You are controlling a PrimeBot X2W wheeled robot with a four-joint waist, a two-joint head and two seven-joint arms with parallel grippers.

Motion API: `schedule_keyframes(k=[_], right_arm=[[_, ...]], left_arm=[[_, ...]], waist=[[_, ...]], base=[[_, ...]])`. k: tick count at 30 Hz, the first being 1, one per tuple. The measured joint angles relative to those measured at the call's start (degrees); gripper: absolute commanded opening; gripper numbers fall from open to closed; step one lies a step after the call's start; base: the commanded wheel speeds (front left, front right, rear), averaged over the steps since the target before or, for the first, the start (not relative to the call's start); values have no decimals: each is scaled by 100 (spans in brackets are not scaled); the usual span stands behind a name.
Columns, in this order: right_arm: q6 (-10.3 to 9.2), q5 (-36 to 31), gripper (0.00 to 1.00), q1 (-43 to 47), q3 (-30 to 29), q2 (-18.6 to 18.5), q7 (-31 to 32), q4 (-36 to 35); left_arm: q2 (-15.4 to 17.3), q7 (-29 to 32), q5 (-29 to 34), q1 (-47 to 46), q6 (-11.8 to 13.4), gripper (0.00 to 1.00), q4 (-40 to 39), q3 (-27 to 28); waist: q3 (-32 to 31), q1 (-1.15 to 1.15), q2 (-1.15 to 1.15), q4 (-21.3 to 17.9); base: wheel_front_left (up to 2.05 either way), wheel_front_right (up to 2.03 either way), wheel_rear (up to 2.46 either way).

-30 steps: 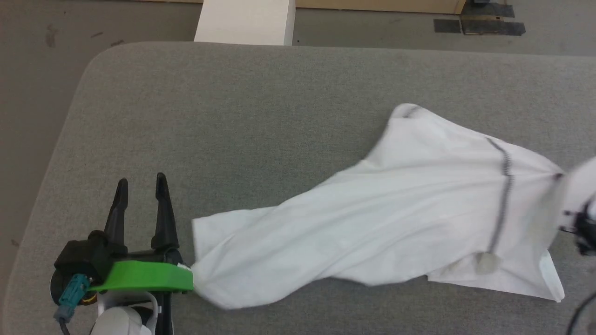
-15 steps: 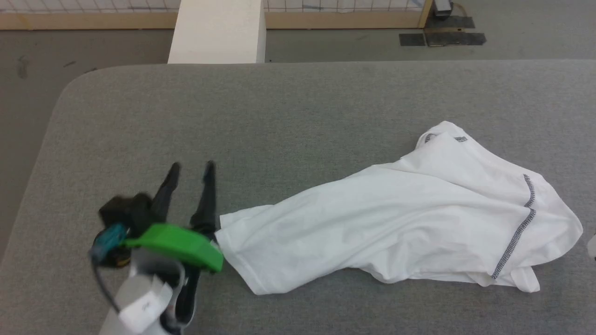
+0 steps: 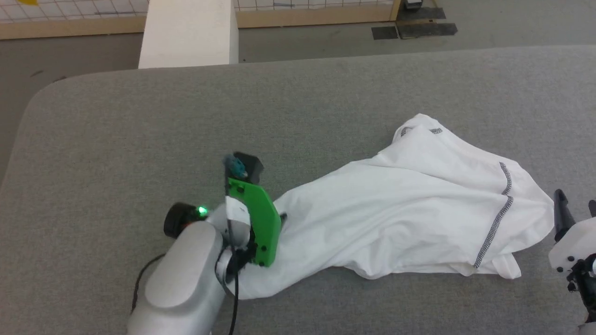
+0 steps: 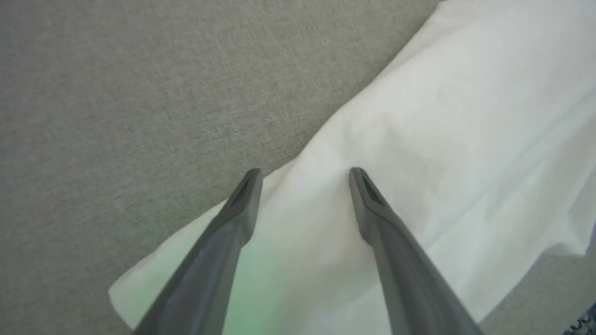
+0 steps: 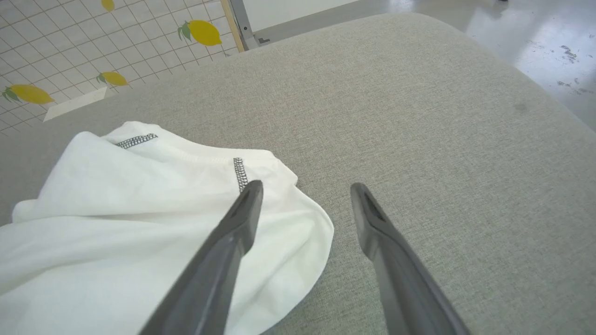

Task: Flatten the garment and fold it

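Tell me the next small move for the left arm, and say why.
Probably lower the left gripper and close it on the fabric edge beneath it. Its jaws stand open over that end of the garment, which lies bunched on the table, while the right gripper is open beside the other end, holding nothing.
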Motion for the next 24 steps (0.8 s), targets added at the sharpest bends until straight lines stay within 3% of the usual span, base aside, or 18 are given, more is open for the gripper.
schedule_keyframes(k=[3, 4, 9, 14, 19, 24], right_arm=[[0, 9, 100, 0, 71, 0, -16, 64], [0, 48, 100, 1, 113, 0, -55, 105], [0, 52, 100, 5, 158, 1, -120, 177], [-1, 57, 100, 7, 238, 1, -175, 252], [-1, 57, 100, 18, 289, 3, -207, 310], [-1, 57, 100, 47, 381, 3, -232, 387]], left_arm=[[-47, 313, -36, 11, -53, 100, 335, -193], [-57, 365, -103, 7, -107, 0, 375, -254], [-163, -258, -276, 46, -109, 0, 322, -144], [-190, -1128, -392, 52, 157, 0, 37, 366], [-55, -1796, -610, 65, 522, 0, -600, 1053], [310, -2087, -726, 604, 1112, 0, -1606, 1831]], waist=[[62, 0, 0, -60], [119, 0, 0, -84], [152, 0, 0, 15], [102, 0, 0, 175], [-9, 0, 0, 355], [-131, -1, 0, 550]], base=[[0, 0, 0], [0, 0, 0], [0, 0, 0], [0, 0, 0], [0, 0, 0], [0, 0, 0]])
